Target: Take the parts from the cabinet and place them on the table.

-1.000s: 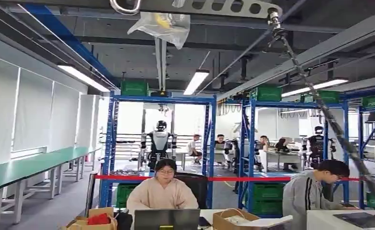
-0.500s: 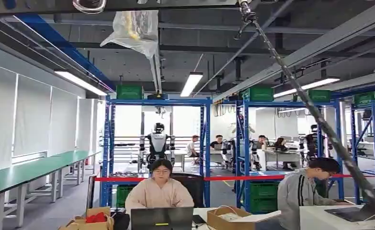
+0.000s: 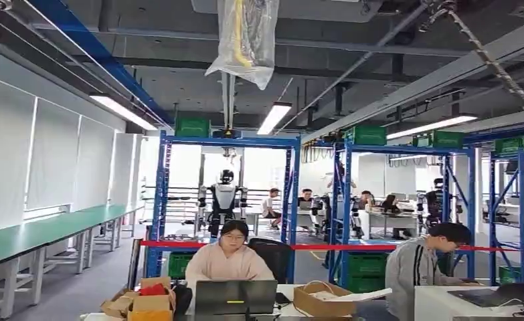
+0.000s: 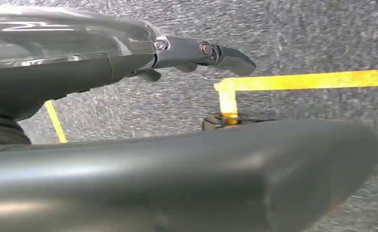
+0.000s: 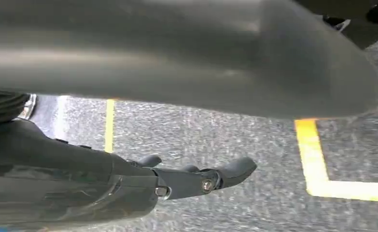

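Note:
My left hand [image 4: 187,50] hangs over grey speckled floor with its dark fingers [image 4: 225,54] stretched out straight, apart from the thick thumb [image 4: 225,174], and holds nothing. My right hand [image 5: 191,181] hangs the same way above the floor, its fingers [image 5: 235,169] extended and nothing in them. Ahead in the head view stand blue shelf racks [image 3: 227,142] with green bins [image 3: 192,127] on top and low down [image 3: 369,266]. No parts can be made out on them from this distance.
Two seated people [image 3: 228,257] [image 3: 423,267] work at laptops [image 3: 235,296] on a near desk with cardboard boxes [image 3: 322,299]. A red tape barrier [image 3: 326,247] runs across the racks. Green-topped benches [image 3: 38,231] line the left wall. Yellow lines [image 4: 302,79] mark the floor.
The whole head picture has shifted, so the camera has moved: the hanging plastic bag and the chain overhead now sit further right, and the racks and people have shifted a little.

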You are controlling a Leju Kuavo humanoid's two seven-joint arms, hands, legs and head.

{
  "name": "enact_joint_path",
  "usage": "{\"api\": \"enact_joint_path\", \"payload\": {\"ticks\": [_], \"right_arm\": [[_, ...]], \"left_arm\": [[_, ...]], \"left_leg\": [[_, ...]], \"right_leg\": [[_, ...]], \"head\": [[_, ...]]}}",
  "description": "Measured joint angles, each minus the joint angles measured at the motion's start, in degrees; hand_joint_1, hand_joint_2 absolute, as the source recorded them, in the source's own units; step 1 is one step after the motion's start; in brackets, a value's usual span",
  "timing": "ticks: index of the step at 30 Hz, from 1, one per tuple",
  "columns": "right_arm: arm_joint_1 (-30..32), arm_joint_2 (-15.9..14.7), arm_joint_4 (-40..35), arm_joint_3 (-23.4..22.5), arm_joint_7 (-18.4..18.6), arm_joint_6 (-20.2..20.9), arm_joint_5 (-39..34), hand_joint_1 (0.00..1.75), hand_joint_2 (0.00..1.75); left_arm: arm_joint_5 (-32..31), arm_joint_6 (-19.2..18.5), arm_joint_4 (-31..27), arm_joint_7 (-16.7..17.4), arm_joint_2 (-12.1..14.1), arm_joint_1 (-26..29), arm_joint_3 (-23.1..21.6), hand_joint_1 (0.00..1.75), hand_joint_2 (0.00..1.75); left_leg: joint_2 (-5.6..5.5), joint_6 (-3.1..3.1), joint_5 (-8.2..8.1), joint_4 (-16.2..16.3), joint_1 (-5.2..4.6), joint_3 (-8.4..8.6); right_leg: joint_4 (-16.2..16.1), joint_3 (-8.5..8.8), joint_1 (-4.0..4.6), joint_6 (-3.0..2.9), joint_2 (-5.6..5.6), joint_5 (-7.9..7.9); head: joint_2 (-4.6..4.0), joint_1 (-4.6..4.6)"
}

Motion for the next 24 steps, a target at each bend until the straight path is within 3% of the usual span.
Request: {"api": "enact_joint_path", "payload": {"ticks": [1, 2, 3, 6, 7, 8, 9, 10, 11, 12, 13, 14, 16, 17, 18, 19, 20, 22, 23, 24], "right_arm": [[-0.1, 0.0, 0.0, 0.0, 0.0, 0.0, 0.0, 0.00, 0.00], [-0.2, 0.0, 0.0, 0.0, 0.0, 0.0, 0.1, 0.00, 0.00], [-0.2, 0.0, 0.0, 0.0, 0.0, 0.0, 0.1, 0.00, 0.00], [-0.2, 0.0, 0.1, 0.0, 0.0, 0.0, 0.3, 0.00, 0.00], [-0.1, 0.0, 0.2, 0.0, 0.1, 0.0, 0.4, 0.00, 0.00], [-0.3, 0.0, 0.2, 0.0, 0.1, 0.0, 0.4, 0.00, 0.00], [-0.3, 0.0, 0.2, 0.0, 0.1, -0.1, 0.4, 0.00, 0.00], [-0.2, 0.0, 0.2, 0.0, 0.1, -0.2, 0.4, 0.00, 0.00], [-0.1, 0.0, 0.2, 0.0, 0.1, -0.2, 0.4, 0.00, 0.00], [-0.2, 0.0, 0.2, 0.0, 0.1, -0.2, 0.4, 0.00, 0.00], [-0.2, 0.0, 0.2, -0.1, 0.1, -0.3, 0.4, 0.00, 0.00], [-0.2, 0.0, 0.2, -0.1, 0.1, -0.3, 0.4, 0.00, 0.00], [-0.3, 0.1, 0.2, -0.3, 0.1, -0.3, 0.5, 0.00, 0.00], [-0.4, 0.1, 0.2, -0.3, 0.1, -0.3, 0.5, 0.00, 0.00], [-0.4, 0.1, 0.2, -0.5, 0.3, -0.3, 0.5, 0.00, 0.00], [-0.4, 0.1, 0.2, -0.5, 0.5, -0.3, 0.5, 0.00, 0.00], [-0.4, 0.1, 0.2, -0.6, 0.9, -0.3, 0.6, 0.00, 0.00], [-0.1, -0.2, 0.4, -0.7, 1.4, -0.3, 0.6, 0.00, 0.00], [-0.3, -0.2, 0.4, -0.8, 1.6, -0.3, 0.6, 0.00, 0.00], [-0.2, -0.2, 0.4, -0.8, 2.0, -0.3, 0.6, 0.00, 0.00]], "left_arm": [[0.0, 0.0, 0.0, 0.0, 0.0, 0.0, 0.0, 0.00, 0.00], [0.1, 0.0, 0.0, 0.0, 0.0, 0.1, 0.0, 0.00, 0.00], [0.1, 0.0, 0.0, -0.1, 0.0, 0.0, 0.0, 0.00, 0.00], [0.3, 0.0, 0.0, -0.2, 0.0, 0.1, 0.0, 0.00, 0.00], [0.4, 0.0, 0.0, -0.2, 0.1, 0.1, 0.0, 0.00, 0.00], [0.4, 0.0, 0.0, -0.2, 0.1, 0.2, 0.0, 0.00, 0.00], [0.4, 0.0, 0.0, -0.3, 0.1, 0.2, 0.0, 0.00, 0.00], [0.4, 0.0, 0.0, -0.3, 0.1, 0.2, 0.0, 0.00, 0.00], [0.4, 0.0, 0.0, -0.3, 0.1, 0.2, 0.0, 0.00, 0.00], [0.4, 0.0, 0.0, -0.3, 0.1, 0.2, 0.0, 0.00, 0.00], [0.4, 0.0, 0.0, -0.4, 0.2, 0.2, 0.0, 0.00, 0.00], [0.4, 0.0, 0.0, -0.4, 0.2, 0.2, 0.0, 0.00, 0.00], [0.4, -0.2, 0.0, -0.6, 0.2, 0.0, 0.0, 0.00, 0.00], [0.4, -0.4, 0.0, -0.7, 0.2, -0.1, 0.0, 0.00, 0.00], [0.4, -0.5, 0.0, -0.9, 0.2, -0.3, 0.0, 0.00, 0.00], [0.3, -0.5, 0.0, -1.0, 0.2, -0.3, 0.0, 0.00, 0.00], [0.3, -0.5, 0.0, -1.1, 0.2, -0.3, 0.0, 0.00, 0.00], [0.3, -0.6, 0.0, -1.2, 0.1, -0.1, 0.0, 0.00, 0.00], [0.3, -0.6, 0.0, -1.2, 0.1, -0.2, 0.0, 0.00, 0.00], [0.3, -0.6, 0.0, -1.2, 0.1, -0.3, 0.0, 0.00, 0.00]], "left_leg": [[-0.05, -0.08, 0.38, 0.0, -0.11, -0.36], [-0.03, -0.22, 0.70, 0.0, -0.11, -0.58], [-0.03, -0.46, 1.01, 0.2, -0.38, -0.83], [0.03, -1.38, 2.60, 0.0, 0.00, -1.86], [-0.09, -1.54, 2.06, 0.2, -0.06, -2.26], [-0.23, -1.92, -0.14, 1.2, 0.02, -2.92], [-0.28, -2.20, -3.27, 4.1, 0.19, -3.83], [-0.29, -2.45, -6.56, 8.7, 0.39, -5.20], [-0.29, -2.71, -9.01, 13.5, 0.48, -6.44], [-0.29, -2.94, -9.92, 17.0, 0.55, -7.08], [-0.29, -3.14, -9.24, 18.2, 0.70, -6.60], [-0.29, -3.32, -7.54, 17.0, 0.86, -5.17], [-0.29, -3.64, -4.00, 9.4, 1.16, 0.23], [-0.31, -3.74, -3.85, 5.1, 1.39, 3.20], [-0.44, -3.55, -4.62, 2.0, 1.22, 4.74], [-0.52, -3.07, -4.96, 1.9, 1.19, 4.30], [-0.51, -2.98, -4.91, 1.9, 1.04, 4.09], [-0.29, -1.80, -3.94, 1.7, 1.20, 3.35], [-0.05, -1.36, -3.42, 1.7, 1.24, 2.97], [-0.03, -0.81, -2.91, 1.7, 1.17, 2.39]], "right_leg": [[-5.6, 3.90, 0.16, -0.56, 0.06, 1.41], [-10.8, 7.59, 0.42, -1.27, 0.33, 1.55], [-14.6, 9.61, 0.89, -1.66, 0.24, 1.49], [-15.4, 9.03, 1.17, -2.22, 0.31, 2.05], [-16.2, 8.94, 0.60, -2.71, 0.15, 2.80], [-16.5, 8.53, 0.57, -3.00, 0.22, 3.02], [-16.4, 7.87, 0.61, -3.53, -0.01, 3.38], [-16.0, 7.06, 0.67, -3.65, -0.15, 3.68], [-15.4, 6.18, 0.68, -3.64, -0.29, 3.92], [-14.8, 5.29, 0.67, -3.61, -0.39, 4.11], [-14.1, 4.28, 0.62, -3.52, -0.42, 4.32], [-13.4, 3.35, 0.54, -3.38, -0.43, 4.48], [-11.8, 1.49, 0.32, -3.04, -0.40, 4.68], [-10.9, 0.73, 0.31, -2.81, -0.38, 4.72], [-9.9, -0.30, 0.58, -2.43, -0.41, 4.73], [-9.7, -0.63, 0.58, -1.88, -0.44, 5.20], [-9.7, -0.90, 0.54, -1.56, -0.41, 5.66], [-9.6, -1.35, 0.44, -0.81, -0.18, 6.15], [-8.8, -1.66, 0.23, -0.37, 0.01, 4.16], [-6.6, -2.21, 0.07, -0.11, 0.00, 1.16]], "head": [[0.00, 0.00], [0.00, 0.00], [0.00, 0.00], [0.00, 0.02], [0.00, 0.04], [0.00, 0.09], [0.00, 0.09], [0.00, 0.09], [0.00, 0.09], [0.00, 0.09], [0.00, 0.09], [0.00, 0.09], [0.00, 0.09], [0.00, 0.09], [0.00, 0.11], [0.00, 0.09], [0.00, 0.07], [0.00, 0.09], [0.00, 0.07], [0.00, 0.07]]}}
